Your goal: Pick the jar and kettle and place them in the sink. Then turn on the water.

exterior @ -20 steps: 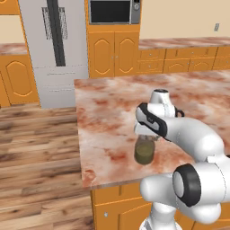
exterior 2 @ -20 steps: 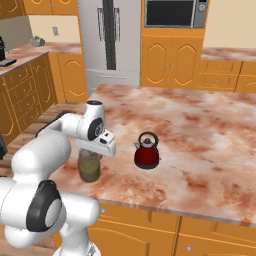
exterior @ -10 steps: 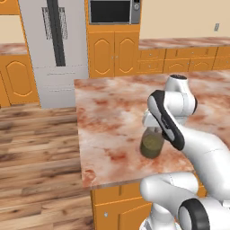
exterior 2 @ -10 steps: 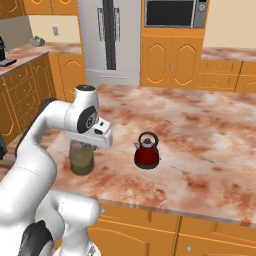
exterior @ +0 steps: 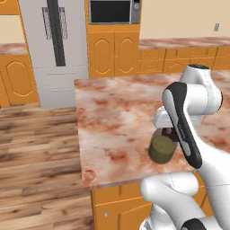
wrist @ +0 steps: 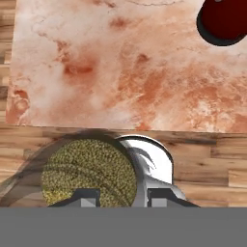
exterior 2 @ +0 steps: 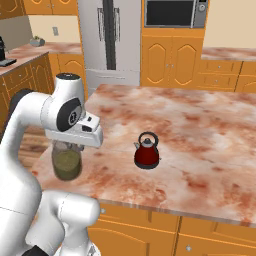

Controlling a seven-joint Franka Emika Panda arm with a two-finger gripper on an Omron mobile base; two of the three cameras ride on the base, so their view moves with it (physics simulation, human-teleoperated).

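Jar is sitting lower centre-right of the left base view, hanging under the white hand and lifted off the marble surface. In the right base view the jar is showing at lower left, just right of the surface's left edge, directly below the hand. Olive-brown contents are filling its lower part, glass above is clear.

In the hand view the jar is sitting at bottom left, seen from above, its grainy olive fill facing the camera, with wood floor under it and the surface edge running across mid-frame. Fingertips are showing as small grey tabs at the bottom on either side of the jar rim; hand is clamping the jar, fingers closed in onto it.

Kettle is standing upright on the surface, centre of the right base view, dark red with black handle, well apart from the jar. In the hand view the kettle is cut off at the upper right corner.

Background: steel fridge upper centre, microwave upper right, orange cabinets.

No readable labels, brands or writing anywhere; too low-res to tell.
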